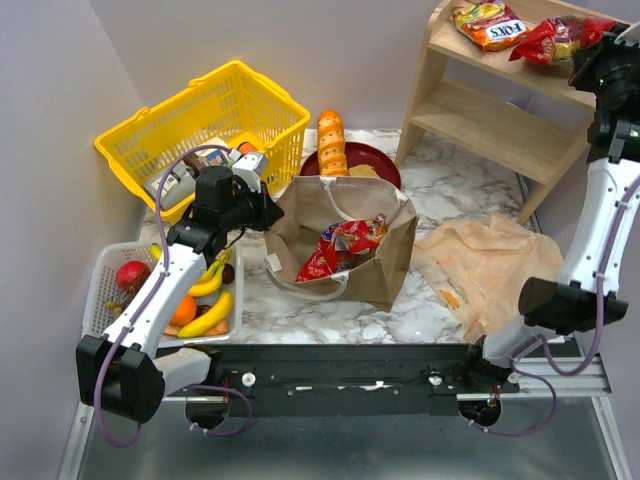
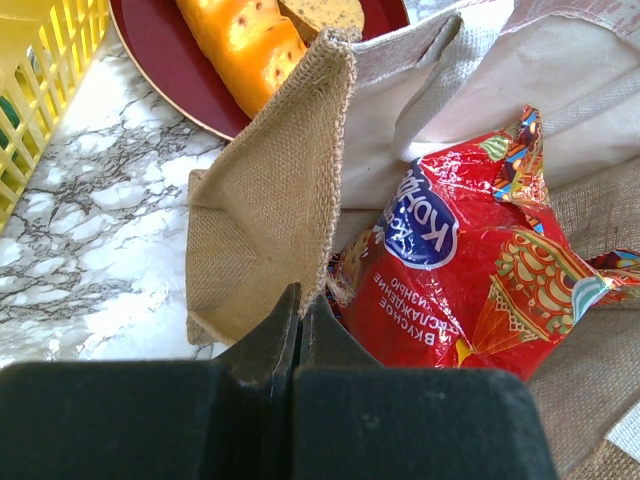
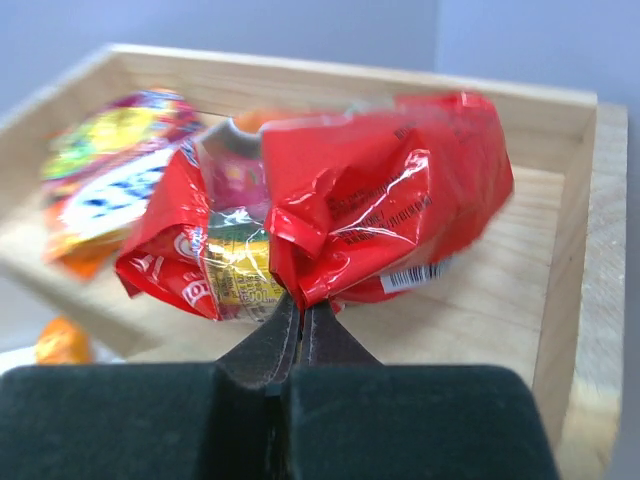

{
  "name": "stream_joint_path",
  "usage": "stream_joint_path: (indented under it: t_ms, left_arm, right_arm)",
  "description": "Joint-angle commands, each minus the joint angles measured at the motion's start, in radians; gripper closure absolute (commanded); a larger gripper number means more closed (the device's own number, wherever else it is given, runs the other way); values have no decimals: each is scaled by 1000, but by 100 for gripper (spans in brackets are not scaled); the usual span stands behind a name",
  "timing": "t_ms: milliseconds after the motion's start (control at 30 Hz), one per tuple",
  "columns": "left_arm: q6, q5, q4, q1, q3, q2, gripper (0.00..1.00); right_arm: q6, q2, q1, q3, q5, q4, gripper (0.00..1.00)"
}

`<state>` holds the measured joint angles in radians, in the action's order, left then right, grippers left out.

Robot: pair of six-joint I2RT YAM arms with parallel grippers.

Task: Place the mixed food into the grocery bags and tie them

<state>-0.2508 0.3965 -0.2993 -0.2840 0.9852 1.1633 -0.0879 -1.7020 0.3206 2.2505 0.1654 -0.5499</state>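
Fixed overhead camera looks down across the whole scene; left wrist camera presses close on the brown bag (image 2: 270, 200), right wrist close on the shelf's (image 3: 570, 250) red packet (image 3: 380, 200), both also visible from overhead.

Tally: three crisp packets, two bags, fruit counted by the piece.

Crisp packets: one red crisp packet (image 1: 345, 250), a second red crisp packet (image 1: 555, 40), one orange crisp packet (image 1: 490, 25). Bags: one brown burlap bag (image 1: 390, 275), one tan plastic bag (image 1: 490, 265). One yellow basket (image 1: 190, 115), one white mesh tray (image 1: 100, 270), one red plate (image 1: 378, 158), one segmented loaf (image 1: 331, 140), at least two bananas (image 1: 210, 318), one red apple (image 1: 132, 273), one orange (image 1: 182, 310).
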Motion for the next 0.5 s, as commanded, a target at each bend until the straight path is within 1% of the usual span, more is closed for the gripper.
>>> stream_joint_path:
  t_ms: [0,67,167,233,267,333,367,400,433,467]
  left_arm:
    - [13,-5,-31,-3,0,-8,100]
    - [13,-5,-29,-3,0,-11,100]
    - [15,-5,-29,-3,0,-17,100]
    - [12,-5,-29,-3,-3,-19,100]
    - [12,-5,-29,-3,-3,-20,100]
    - [13,-5,-27,-3,-3,-22,100]
    - [12,-8,-29,-3,-3,-21,100]
    - [10,-10,-29,-3,-3,-20,100]
    - [8,-8,-27,-3,-3,-19,100]
    - [8,-5,-26,-3,-3,-17,100]
  right_arm:
    - [45,218,-35,-66,265,264,99]
    - [68,260,-69,-94,282,275,99]
    - [108,335,-159,-143,263,288,99]
    - [105,388,-233,-183,276,312,99]
    - [96,406,-257,-231,284,318,99]
    - [91,448,-354,-297,287,344,99]
    - [91,497,-391,-393,275,356,99]
    - [89,519,-460,-441,276,387,99]
    - [91,537,-492,-503,276,406,99]
    - [89,560,-530,-549,243,415,99]
